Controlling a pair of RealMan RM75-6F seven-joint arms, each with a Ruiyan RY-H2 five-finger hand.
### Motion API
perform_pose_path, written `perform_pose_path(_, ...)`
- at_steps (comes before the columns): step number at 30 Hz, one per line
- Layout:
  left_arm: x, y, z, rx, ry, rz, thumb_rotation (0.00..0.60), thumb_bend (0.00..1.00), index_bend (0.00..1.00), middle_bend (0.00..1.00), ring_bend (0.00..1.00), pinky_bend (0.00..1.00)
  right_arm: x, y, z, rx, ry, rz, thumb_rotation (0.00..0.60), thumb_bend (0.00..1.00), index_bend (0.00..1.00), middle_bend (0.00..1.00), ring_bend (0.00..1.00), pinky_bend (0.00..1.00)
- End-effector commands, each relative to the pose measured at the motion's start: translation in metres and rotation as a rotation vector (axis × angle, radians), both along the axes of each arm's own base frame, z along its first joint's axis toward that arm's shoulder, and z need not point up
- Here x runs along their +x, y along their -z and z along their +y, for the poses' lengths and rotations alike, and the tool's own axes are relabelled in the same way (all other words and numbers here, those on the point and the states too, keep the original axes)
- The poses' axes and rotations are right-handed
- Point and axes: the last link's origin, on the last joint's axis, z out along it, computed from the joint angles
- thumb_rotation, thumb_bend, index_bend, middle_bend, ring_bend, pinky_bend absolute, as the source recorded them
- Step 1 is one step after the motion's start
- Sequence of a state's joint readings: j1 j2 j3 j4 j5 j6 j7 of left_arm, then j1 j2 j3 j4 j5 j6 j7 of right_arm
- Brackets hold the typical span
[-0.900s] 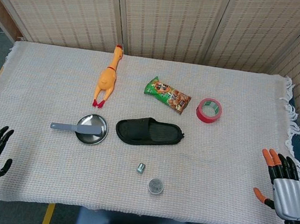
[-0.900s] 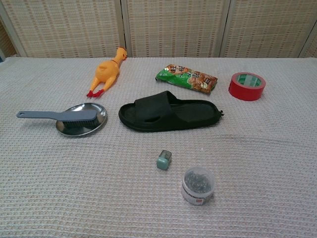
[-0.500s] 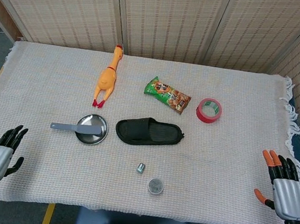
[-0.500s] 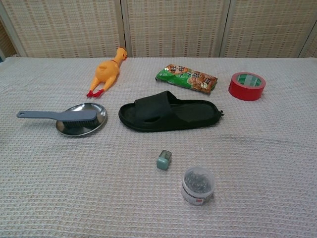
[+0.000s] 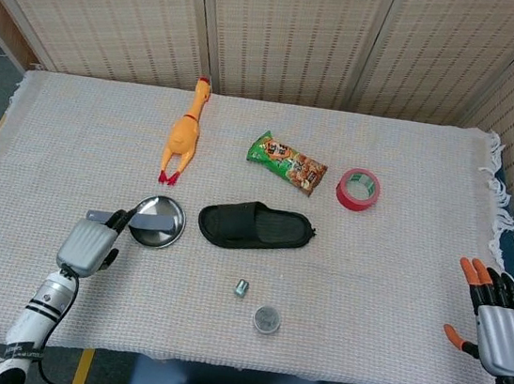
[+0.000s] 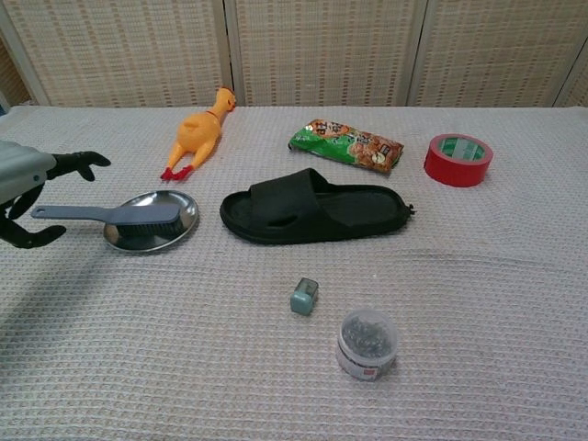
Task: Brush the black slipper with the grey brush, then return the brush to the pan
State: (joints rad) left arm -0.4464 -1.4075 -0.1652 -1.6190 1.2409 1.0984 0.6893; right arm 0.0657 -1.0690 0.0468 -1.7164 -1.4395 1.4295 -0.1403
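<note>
Chest view: left hand (image 6: 28,188) at grey brush (image 6: 115,215) handle, fingers apart around it, not clamped. Brush head in pan (image 6: 152,220), left of black slipper (image 6: 312,208). Right hand (image 5: 502,330) spread, empty, far right of slipper. Brushing, return both pending.

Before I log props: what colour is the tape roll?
Red, green inside the tape roll; the chest view shows it best.

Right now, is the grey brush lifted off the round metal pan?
No. In the chest view the grey brush lies with its bristle end in the round metal pan, and the left hand's fingers are spread around the handle.
</note>
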Motion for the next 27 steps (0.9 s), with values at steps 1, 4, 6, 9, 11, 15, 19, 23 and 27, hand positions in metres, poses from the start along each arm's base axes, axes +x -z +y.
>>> perform_pose_path(1,0.005,0.015,0.017,-0.022,-0.007,0.033,0.600,0.40,0.12,0.16,0.66,0.97,-0.002,0.000,-0.001,0.013,0.010,-0.002,0.600,0.09,0.00,0.00,0.00,0.00)
perform_pose_path(4,0.005,0.026,0.027,-0.034,-0.028,0.048,0.600,0.40,0.15,0.17,0.66,0.97,-0.004,0.000,-0.001,0.021,0.024,-0.001,0.600,0.09,0.00,0.00,0.00,0.00)
perform_pose_path(6,0.005,0.029,0.032,-0.022,-0.021,0.058,0.600,0.40,0.17,0.18,0.66,0.97,-0.006,-0.001,-0.002,0.025,0.033,-0.002,0.600,0.09,0.00,0.00,0.00,0.00)
perform_pose_path(9,0.005,0.036,0.039,-0.012,-0.014,0.073,0.600,0.40,0.19,0.19,0.66,0.97,-0.008,-0.001,-0.003,0.032,0.046,-0.003,0.600,0.09,0.00,0.00,0.00,0.00)
perform_pose_path(11,0.003,0.039,0.042,-0.017,-0.017,0.083,0.600,0.40,0.19,0.20,0.66,0.97,-0.008,-0.002,-0.003,0.036,0.052,-0.004,0.600,0.09,0.00,0.00,0.00,0.00)
perform_pose_path(15,0.002,0.045,0.048,-0.016,-0.014,0.098,0.600,0.40,0.21,0.21,0.66,0.97,-0.009,-0.002,-0.004,0.043,0.061,-0.004,0.600,0.09,0.00,0.00,0.00,0.00)
perform_pose_path(19,0.004,0.051,0.052,-0.018,-0.005,0.094,0.600,0.40,0.23,0.24,0.66,0.97,-0.009,-0.001,-0.004,0.053,0.070,-0.004,0.600,0.09,0.00,0.00,0.00,0.00)
perform_pose_path(23,0.006,0.057,0.056,-0.035,0.013,0.117,0.600,0.40,0.22,0.25,0.66,0.97,-0.010,-0.002,-0.003,0.057,0.076,-0.006,0.600,0.09,0.00,0.00,0.00,0.00)
perform_pose_path(27,0.006,0.061,0.060,-0.031,0.020,0.128,0.600,0.40,0.25,0.26,0.66,0.97,-0.010,-0.002,-0.002,0.065,0.084,-0.004,0.600,0.09,0.00,0.00,0.00,0.00)
